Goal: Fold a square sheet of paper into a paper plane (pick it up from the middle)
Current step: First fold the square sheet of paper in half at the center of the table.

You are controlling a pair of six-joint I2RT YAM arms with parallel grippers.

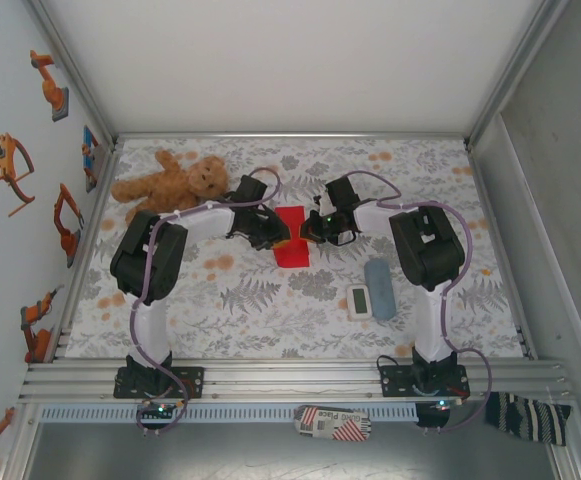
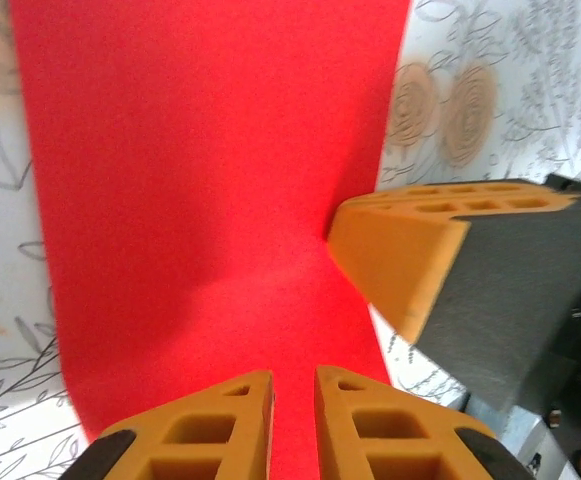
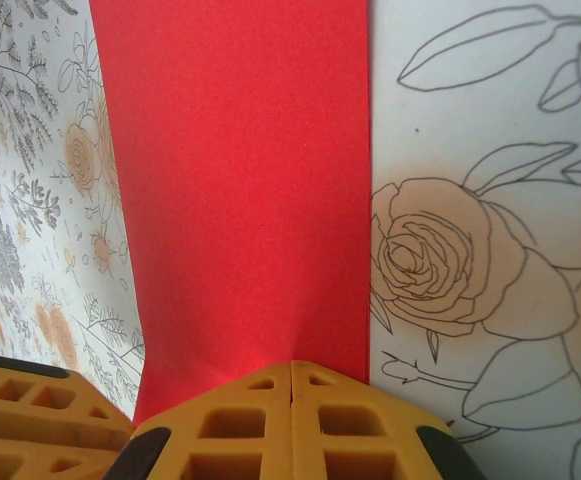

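The right pincer (image 3: 290,366) is closed tight on the near edge of the square sheet of paper (image 3: 240,170), which puckers at its tips. The left pincer (image 2: 293,378) is nearly closed over the red sheet; whether it grips, I cannot tell. The sheet lies mid-table (image 1: 270,310) on floral cloth, with the teddy bear (image 1: 175,180) far left, the timer (image 1: 359,300) and grey-blue block (image 1: 379,275) near right, and white walls around
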